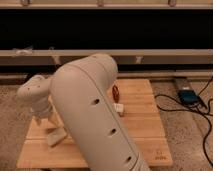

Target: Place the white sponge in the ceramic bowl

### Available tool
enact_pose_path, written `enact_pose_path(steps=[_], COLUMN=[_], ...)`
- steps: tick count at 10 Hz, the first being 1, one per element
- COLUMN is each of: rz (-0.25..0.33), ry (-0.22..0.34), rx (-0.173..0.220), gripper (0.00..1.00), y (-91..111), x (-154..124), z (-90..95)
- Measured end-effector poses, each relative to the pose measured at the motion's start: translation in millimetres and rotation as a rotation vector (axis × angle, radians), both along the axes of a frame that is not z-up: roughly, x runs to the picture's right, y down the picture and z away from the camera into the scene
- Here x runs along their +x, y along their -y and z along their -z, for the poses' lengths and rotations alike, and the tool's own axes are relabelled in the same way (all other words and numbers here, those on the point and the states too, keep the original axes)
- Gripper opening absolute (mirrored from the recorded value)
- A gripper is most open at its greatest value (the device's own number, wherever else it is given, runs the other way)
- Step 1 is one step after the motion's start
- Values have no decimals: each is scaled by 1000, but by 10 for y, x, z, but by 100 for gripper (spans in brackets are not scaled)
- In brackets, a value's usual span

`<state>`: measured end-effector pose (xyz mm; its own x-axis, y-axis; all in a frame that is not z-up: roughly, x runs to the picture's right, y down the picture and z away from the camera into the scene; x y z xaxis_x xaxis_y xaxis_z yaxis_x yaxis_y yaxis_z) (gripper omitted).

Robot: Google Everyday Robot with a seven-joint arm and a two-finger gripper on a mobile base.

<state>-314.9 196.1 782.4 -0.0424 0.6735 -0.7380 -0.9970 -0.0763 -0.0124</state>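
Note:
The white sponge (56, 136) lies flat on the left front part of the wooden table (145, 125). My gripper (45, 119) hangs from the white wrist at the left, just above and behind the sponge, close to it. I cannot tell whether it touches the sponge. The ceramic bowl is hidden behind my large white arm (95, 115), which covers the middle of the table.
A white packet with dark marks (119, 108) lies by the arm's right edge, with a thin dark red sliver (116, 93) above it. A blue device and black cables (187, 96) lie on the floor at the right. A dark shelf runs behind.

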Motion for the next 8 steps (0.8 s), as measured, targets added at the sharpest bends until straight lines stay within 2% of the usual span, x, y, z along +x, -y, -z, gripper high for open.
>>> enact_pose_path(steps=[3,5,8], rz=[-52,-100,-149], ry=[-14,-37,-59], rx=[-22,-36,-49], gripper=[65,65,65], y=[-284,-389,-473], x=[150,388,501], z=[191,135,-4])
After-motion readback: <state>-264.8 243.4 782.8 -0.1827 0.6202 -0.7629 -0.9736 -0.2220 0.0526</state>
